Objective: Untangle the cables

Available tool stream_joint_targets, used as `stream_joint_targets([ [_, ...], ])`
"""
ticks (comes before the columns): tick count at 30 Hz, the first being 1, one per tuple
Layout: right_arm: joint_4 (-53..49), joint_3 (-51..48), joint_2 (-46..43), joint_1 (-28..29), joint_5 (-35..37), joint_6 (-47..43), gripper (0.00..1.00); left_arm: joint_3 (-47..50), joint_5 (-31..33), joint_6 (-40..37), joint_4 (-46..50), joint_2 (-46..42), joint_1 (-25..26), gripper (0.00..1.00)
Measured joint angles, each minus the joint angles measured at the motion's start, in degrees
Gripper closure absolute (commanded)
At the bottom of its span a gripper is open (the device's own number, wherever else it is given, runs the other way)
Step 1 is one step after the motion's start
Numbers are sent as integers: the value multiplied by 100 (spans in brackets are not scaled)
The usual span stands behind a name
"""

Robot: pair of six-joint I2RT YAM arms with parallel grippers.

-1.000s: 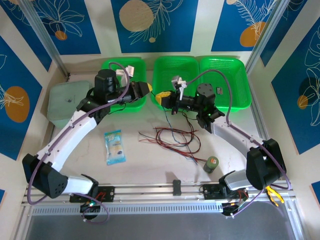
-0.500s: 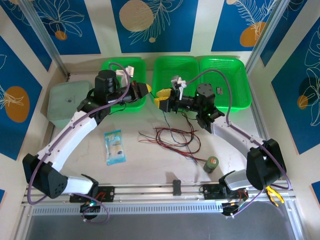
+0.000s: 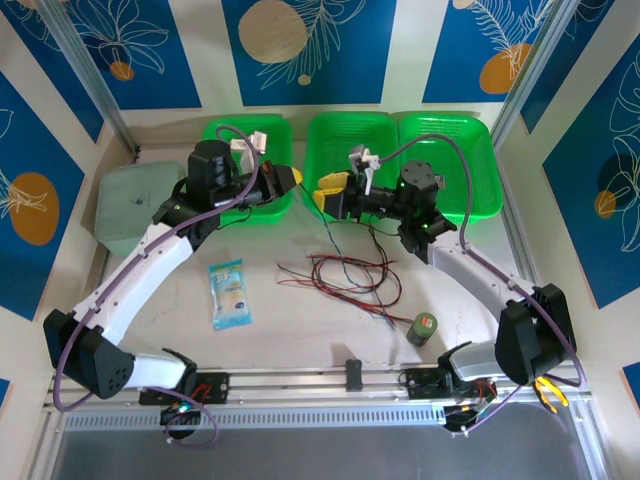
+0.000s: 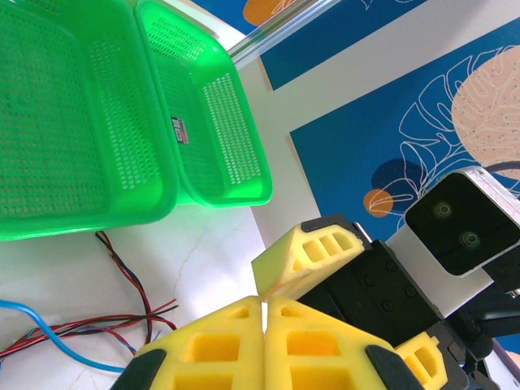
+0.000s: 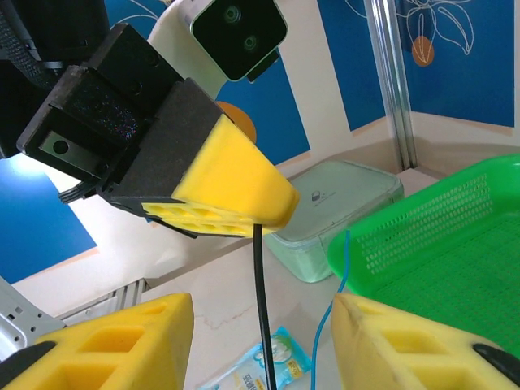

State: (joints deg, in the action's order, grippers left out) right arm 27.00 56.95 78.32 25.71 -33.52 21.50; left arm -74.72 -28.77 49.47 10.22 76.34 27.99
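We find the step in hand to be the drawing out of one strand. The left pincer (image 5: 244, 203) has its pads together, and a black cable (image 5: 260, 276) hangs straight down from them, apparently clamped there. The right pincer (image 5: 262, 325) stands with its pads apart on either side of that strand, not touching it.

The rest of the cables (image 3: 345, 275) lie tangled on the bench (image 3: 280, 320), just in front of the green baskets (image 3: 350, 140).

We judge the next move calls for the two pincers to come together tip to tip and for the right to close on the black strand close by the left pads.

The grip point inside the left pads is hidden. The strand's lower run is cut off, and the crossings in the tangle are too fine to trace from above.
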Motion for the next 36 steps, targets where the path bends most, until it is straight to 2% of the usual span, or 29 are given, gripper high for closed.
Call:
stream_joint_targets([
  [4, -444, 472, 258, -341, -264, 251, 51, 0, -83, -7, 2, 0, 2, 100],
  [7, -1217, 1259, 691, -636, -544, 404, 51, 0, -216, -74, -11, 0, 2, 100],
  [10, -1919, 1818, 1023, -772, -750, 446, 51, 0, -695, -310, -273, 4, 2, 100],
  [14, -2400, 1794, 1064, -684, -789, 457, 50, -94, -1631, -1200, -551, 144, 7, 100],
  [20, -2695, 1386, 839, -612, -575, 531, 50, -1084, -2323, -2800, 538, 1058, 26, 100],
  [28, -2951, 984, 448, -780, -584, 535, 42, -1987, -2452, -4074, 1958, 1541, 197, 100],
  [36, -2592, 516, 295, -669, -866, 579, 42, -2249, -2162, -4634, 2465, 1637, 483, 100],
])
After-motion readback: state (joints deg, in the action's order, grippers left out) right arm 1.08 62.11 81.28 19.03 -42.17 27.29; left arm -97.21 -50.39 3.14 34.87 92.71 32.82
